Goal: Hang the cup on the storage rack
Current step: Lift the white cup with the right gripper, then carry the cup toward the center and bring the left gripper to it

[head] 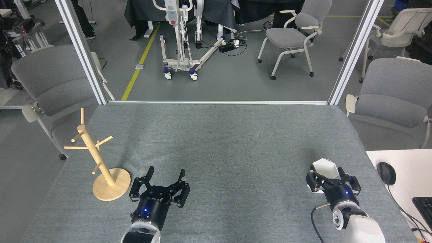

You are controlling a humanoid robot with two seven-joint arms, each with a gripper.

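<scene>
Head view: right gripper (326, 178) near the table's right edge, fingers closed around the white cup (326, 168), rim tilted up and away. Left gripper (166, 174) with fingers spread wide, empty, just beside the round base of the storage rack (98, 158) at the left edge. Broad bare grey table (229, 141) between the two grippers.

One cup (326, 168); one rack (98, 158); two grippers, left (166, 174) and right (329, 175); four chairs; one mouse (386, 172); one keyboard (424, 206); one table (216, 135).
</scene>
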